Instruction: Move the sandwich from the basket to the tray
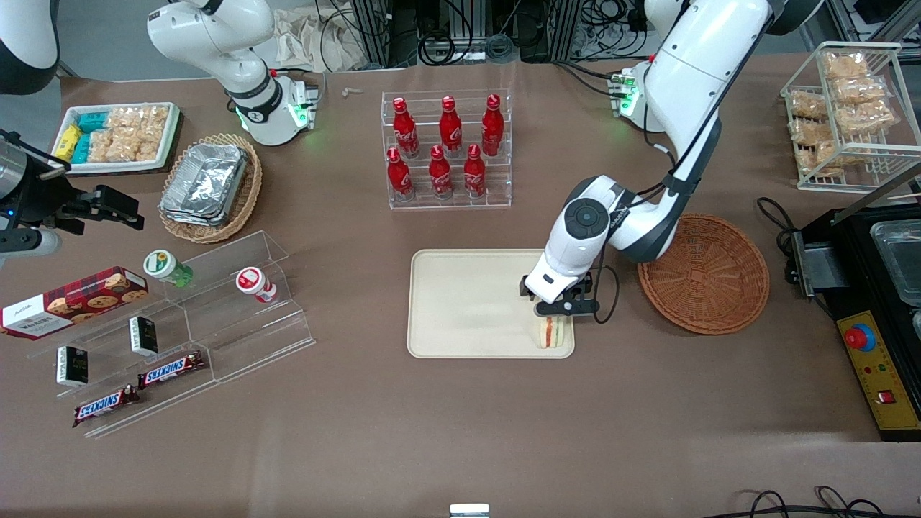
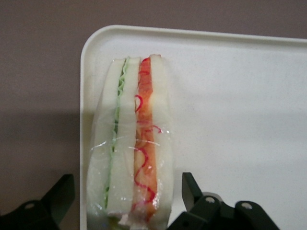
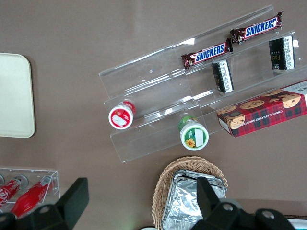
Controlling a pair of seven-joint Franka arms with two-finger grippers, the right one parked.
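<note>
While the sandwich (image 2: 130,143) rests on the tray (image 2: 230,96), the claw (image 2: 128,199) straddles it (fingers spread, not touching).

Bright, even overhead light fills the front view, and shadows stay short and soft. The gripper (image 1: 555,319), low over the tray (image 1: 460,302) at its 5 o'clock corner, casts only a faint shade there. Foil containers (image 1: 205,183) at 10 o'clock from the tray glare white. In the left wrist view the sandwich (image 2: 130,143) wrap glints, the spread dark fingers (image 2: 60,194) look slightly blurred, and a dim shadow band crosses the table (image 2: 38,139).
</note>
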